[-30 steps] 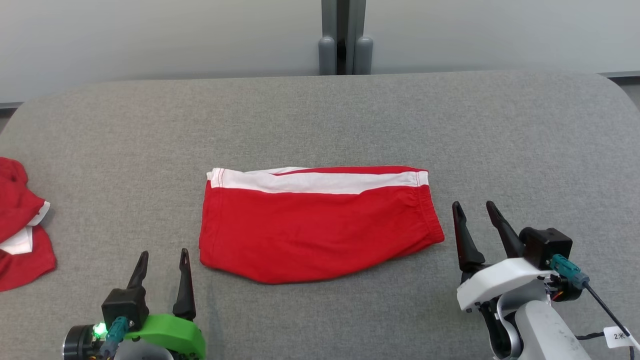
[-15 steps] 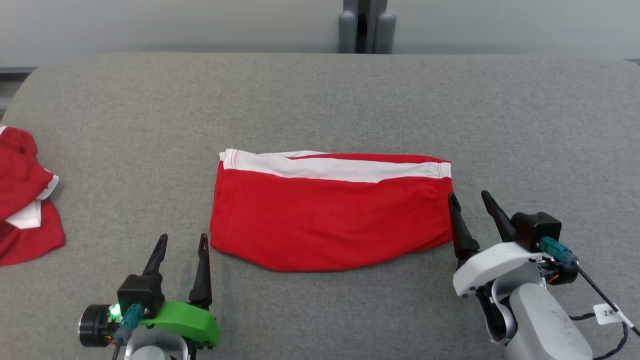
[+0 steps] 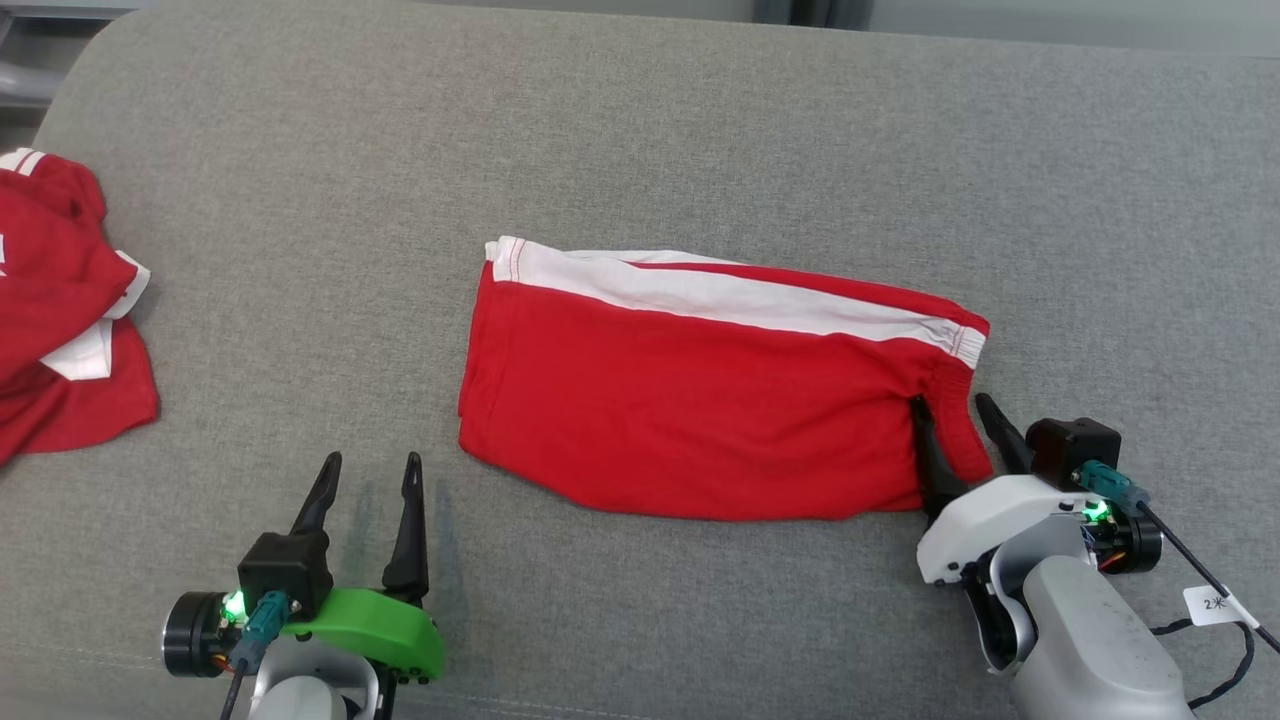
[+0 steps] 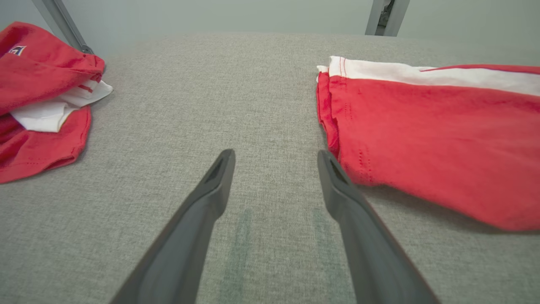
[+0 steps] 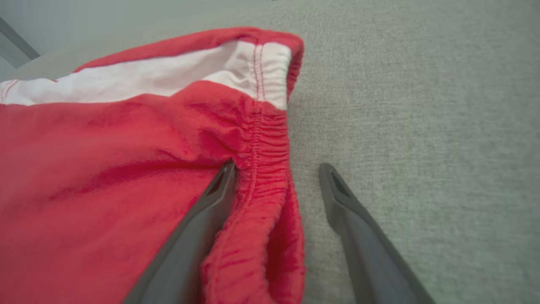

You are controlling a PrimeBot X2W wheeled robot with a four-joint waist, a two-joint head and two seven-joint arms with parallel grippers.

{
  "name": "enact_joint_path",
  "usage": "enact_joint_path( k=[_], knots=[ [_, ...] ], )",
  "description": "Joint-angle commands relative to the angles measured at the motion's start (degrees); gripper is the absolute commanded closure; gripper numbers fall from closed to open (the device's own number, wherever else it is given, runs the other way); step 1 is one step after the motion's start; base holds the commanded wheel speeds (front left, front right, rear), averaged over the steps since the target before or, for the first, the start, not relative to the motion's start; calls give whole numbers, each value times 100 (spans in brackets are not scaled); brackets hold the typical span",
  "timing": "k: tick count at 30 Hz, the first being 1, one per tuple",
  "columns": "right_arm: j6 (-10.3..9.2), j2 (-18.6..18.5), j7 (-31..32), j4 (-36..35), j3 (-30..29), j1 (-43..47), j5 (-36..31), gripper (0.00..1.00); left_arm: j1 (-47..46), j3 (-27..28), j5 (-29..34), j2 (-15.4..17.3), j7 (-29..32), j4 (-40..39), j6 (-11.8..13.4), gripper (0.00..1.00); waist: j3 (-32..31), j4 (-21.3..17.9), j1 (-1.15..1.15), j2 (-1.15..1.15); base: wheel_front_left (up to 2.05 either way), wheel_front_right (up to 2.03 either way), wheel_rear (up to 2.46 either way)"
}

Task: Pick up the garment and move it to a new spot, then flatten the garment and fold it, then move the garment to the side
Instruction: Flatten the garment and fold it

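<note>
My right gripper (image 5: 277,164): apart, astride elastic edge of garment (image 3: 700,400).
My left gripper (image 3: 373,457): apart, over counter (image 3: 700,130) beside garment.

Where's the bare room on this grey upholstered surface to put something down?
Free: beyond the folded red-and-white shorts, and between them and the crumpled red garment. Crowded: the shorts' right end, straddled by the open right gripper.

Grey fabric surface (image 3: 640,120) meets a pale wall (image 4: 211,17).
</note>
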Motion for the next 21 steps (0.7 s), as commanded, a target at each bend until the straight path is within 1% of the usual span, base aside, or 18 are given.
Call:
enact_joint_path(
  k=[1, 2, 4, 8, 11, 15, 17, 21],
  knots=[
    [-10, 23, 122, 240, 152, 182, 147, 0, -108, 7, -21, -2, 0, -9, -18, 0, 43, 2, 0, 0, 0, 0, 0],
    [-10, 38, 143, 242, 298, 233, 233, 23, -120, -1, -22, -3, 0, -8, -20, 0, 47, -22, 0, 0, 0, 0, 0],
    [4, 67, 151, 190, 576, 341, 467, 100, -143, -18, -26, -3, 0, -7, -25, 0, 50, -69, 0, 0, 0, 0, 0],
    [2, 42, 150, 73, 901, 446, 804, 100, -172, -69, -57, -3, 0, -19, -14, 0, 38, -164, 0, 0, 0, 0, 0],
    [0, 36, 131, -76, 881, 390, 910, 100, -206, -95, -64, -1, 0, -29, 9, 0, 21, -212, 0, 0, 0, 0, 0],
    [-9, 10, 92, -331, 624, 316, 1002, 100, -176, -78, -37, 0, 0, -34, -3, 0, -43, -286, 0, 0, 0, 0, 0],
    [-12, -20, 73, -434, 348, 311, 985, 100, -115, -72, 3, 0, 0, -32, -30, 0, -108, -351, 0, 0, 0, 0, 0],
    [-12, -5, 66, -454, -269, 309, 679, 100, -18, -122, 0, -1, 0, 0, -52, 0, -241, -460, 0, 0, 0, 0, 0]
  ],
)
